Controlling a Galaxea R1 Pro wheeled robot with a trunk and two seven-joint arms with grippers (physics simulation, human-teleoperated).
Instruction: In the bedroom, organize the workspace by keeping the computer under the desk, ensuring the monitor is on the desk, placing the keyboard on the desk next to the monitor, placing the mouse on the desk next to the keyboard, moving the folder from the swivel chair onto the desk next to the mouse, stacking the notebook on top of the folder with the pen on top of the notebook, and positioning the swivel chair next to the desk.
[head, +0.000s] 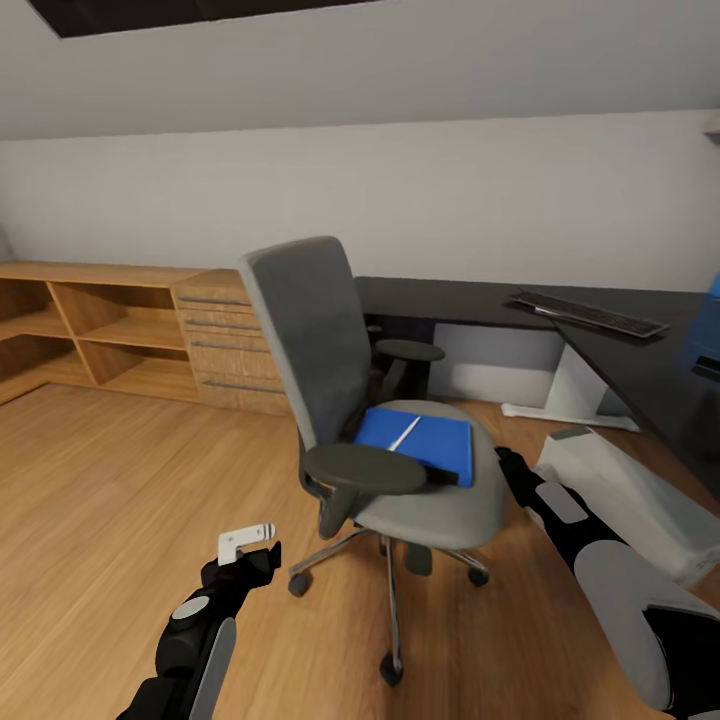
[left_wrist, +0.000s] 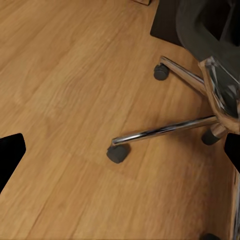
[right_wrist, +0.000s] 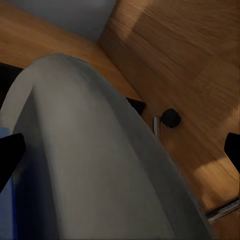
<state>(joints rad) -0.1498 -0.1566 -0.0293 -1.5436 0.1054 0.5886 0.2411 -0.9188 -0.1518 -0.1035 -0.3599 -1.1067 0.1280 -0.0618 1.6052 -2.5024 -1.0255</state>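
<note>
The grey swivel chair (head: 318, 340) stands mid-floor, apart from the black desk (head: 470, 298). On its seat lies a blue folder (head: 430, 447) with the white pen (head: 404, 433) on top; I cannot tell a separate notebook. The keyboard (head: 590, 313) lies on the desk. My right gripper (head: 510, 468) is open beside the seat's right edge (right_wrist: 100, 150). My left gripper (head: 248, 548) hangs open, low over the floor by the chair's chrome legs (left_wrist: 165, 130). Monitor and mouse are out of view.
A pale grey box (head: 640, 495), perhaps the computer, sits on the floor by the desk's right wing. A light-wood chest (head: 225, 340) and open shelves (head: 100, 330) line the back wall. A blue object (head: 706, 335) shows at the right edge.
</note>
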